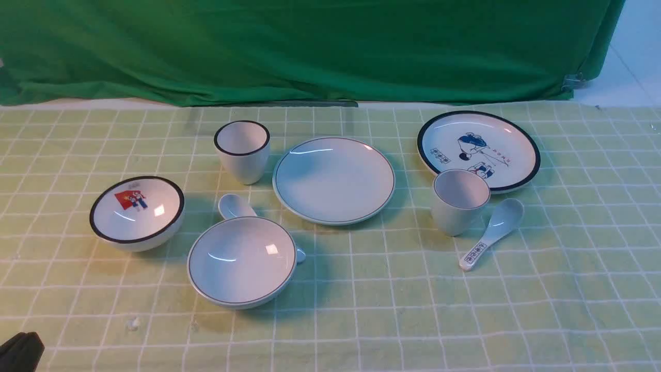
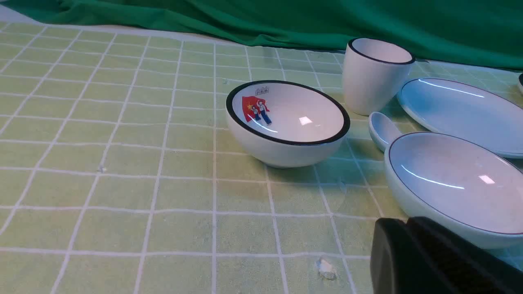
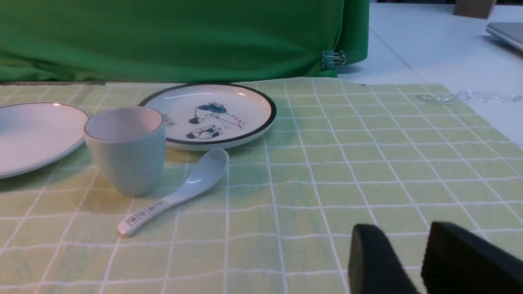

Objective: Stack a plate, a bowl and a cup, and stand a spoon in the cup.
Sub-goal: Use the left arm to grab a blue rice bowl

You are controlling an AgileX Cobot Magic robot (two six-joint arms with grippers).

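The plain plate [image 1: 333, 180] lies in the middle of the checked cloth. In front of it to the left sits the plain bowl [image 1: 241, 261], and the all-white spoon [image 1: 232, 205] lies behind the bowl, partly hidden by it. The plain cup [image 1: 459, 201] stands upright to the plate's right. My left gripper [image 2: 407, 222] is shut and empty, well above the cloth at the front left corner. My right gripper [image 3: 402, 230] is open and empty, well to the right of the cup [image 3: 124, 149]; it is out of the front view.
A black-rimmed cup [image 1: 242, 151], a black-rimmed picture bowl [image 1: 137, 212], a cartoon plate [image 1: 478, 150] and a spoon with a printed handle [image 1: 493, 232] also stand on the cloth. A green backdrop [image 1: 310, 51] hangs behind. The cloth ends at the right on a white table [image 3: 429, 49].
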